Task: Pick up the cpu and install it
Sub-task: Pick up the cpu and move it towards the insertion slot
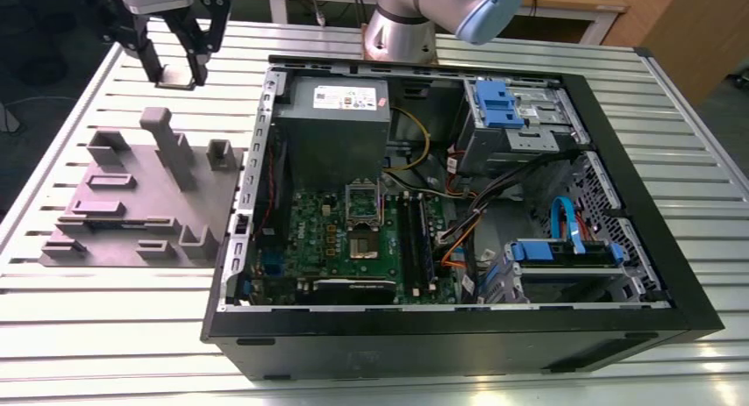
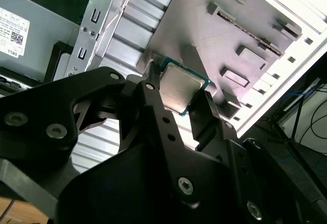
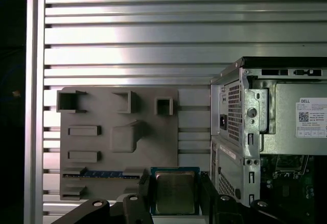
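The cpu is held between the fingers of the gripper, above the table. Below the gripper a fixture block is laid on the table. To the exterior view's right of the gripper, the open computer case is set just beside the block, with a motherboard seated inside it

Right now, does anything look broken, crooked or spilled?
Nothing stands out. The cpu sits straight between the jaws of the gripper, close to the grey holder tray. The computer case lies open on its side, and nothing in it looks spilled or broken, as far as I can see.
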Available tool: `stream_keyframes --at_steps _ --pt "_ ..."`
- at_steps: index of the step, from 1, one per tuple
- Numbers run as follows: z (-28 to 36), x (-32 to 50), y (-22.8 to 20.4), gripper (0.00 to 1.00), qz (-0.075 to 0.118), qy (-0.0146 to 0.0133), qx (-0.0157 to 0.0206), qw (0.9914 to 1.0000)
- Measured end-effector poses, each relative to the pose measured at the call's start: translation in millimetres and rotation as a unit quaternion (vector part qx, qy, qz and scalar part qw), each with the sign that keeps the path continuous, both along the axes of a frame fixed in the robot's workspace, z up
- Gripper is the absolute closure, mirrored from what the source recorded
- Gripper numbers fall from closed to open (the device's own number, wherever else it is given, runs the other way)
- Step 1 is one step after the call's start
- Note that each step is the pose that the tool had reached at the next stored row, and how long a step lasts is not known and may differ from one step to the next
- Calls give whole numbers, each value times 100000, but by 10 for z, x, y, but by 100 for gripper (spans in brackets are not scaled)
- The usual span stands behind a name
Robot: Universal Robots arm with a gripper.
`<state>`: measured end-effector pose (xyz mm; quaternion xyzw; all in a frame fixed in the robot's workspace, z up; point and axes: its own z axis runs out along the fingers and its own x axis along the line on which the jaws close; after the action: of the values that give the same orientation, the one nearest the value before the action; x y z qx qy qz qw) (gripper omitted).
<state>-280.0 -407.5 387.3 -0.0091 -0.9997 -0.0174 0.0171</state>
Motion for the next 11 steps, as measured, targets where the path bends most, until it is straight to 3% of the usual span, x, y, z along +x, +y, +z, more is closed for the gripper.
stream_keyframes --at_steps 5,11 --pt "0 10 -6 53 3 -1 -1 100000" --pt "-3 11 -59 53 -2 -6 2 100000"
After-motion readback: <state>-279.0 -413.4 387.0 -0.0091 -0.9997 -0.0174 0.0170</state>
